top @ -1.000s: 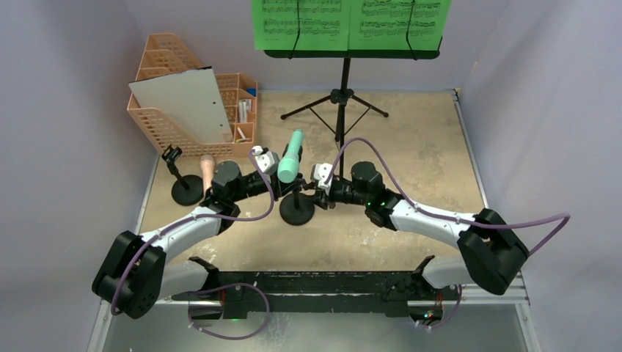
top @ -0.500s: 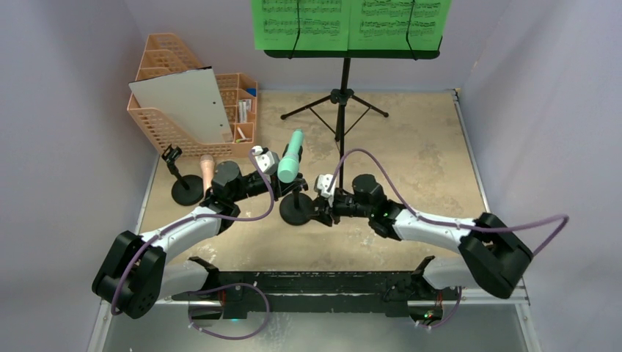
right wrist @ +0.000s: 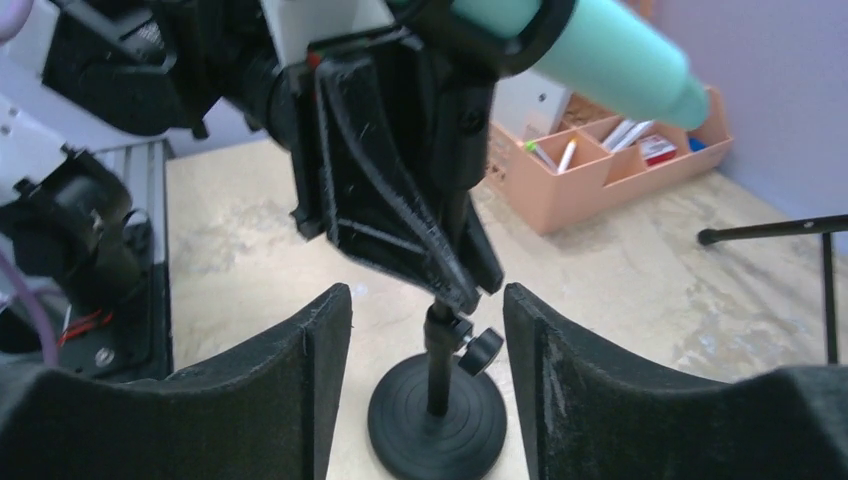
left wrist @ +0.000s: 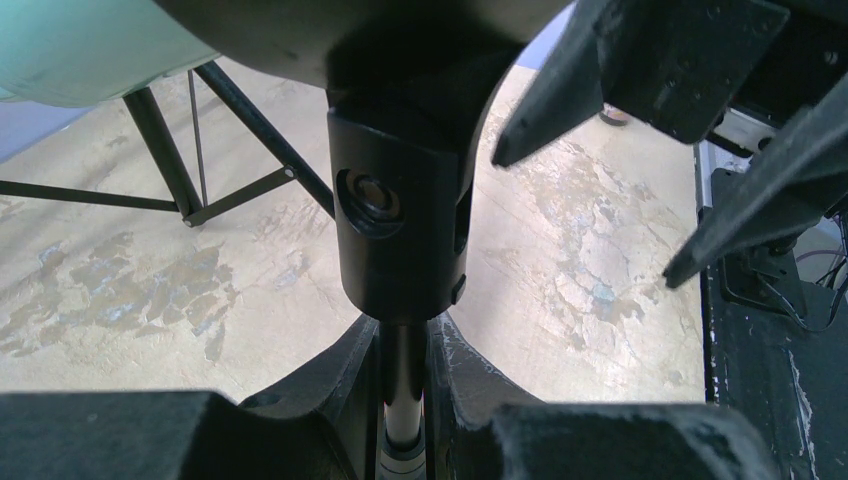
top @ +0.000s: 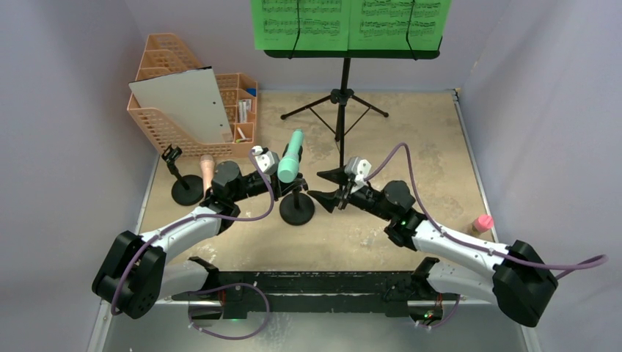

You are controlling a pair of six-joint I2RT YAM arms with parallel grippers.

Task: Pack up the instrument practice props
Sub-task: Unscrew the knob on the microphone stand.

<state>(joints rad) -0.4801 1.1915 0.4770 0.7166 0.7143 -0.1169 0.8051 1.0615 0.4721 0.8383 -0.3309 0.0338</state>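
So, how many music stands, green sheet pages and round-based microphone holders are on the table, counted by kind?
Music stand: 1
Green sheet pages: 2
Round-based holders: 2
Total: 5

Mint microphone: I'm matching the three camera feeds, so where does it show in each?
Top external: mid-picture, the mint microphone tilted above its stand.
Left wrist: top-left corner only, a pale green edge.
Right wrist: along the top, slanting down to the right.
Shared landmark: the black round-based holder carrying it.
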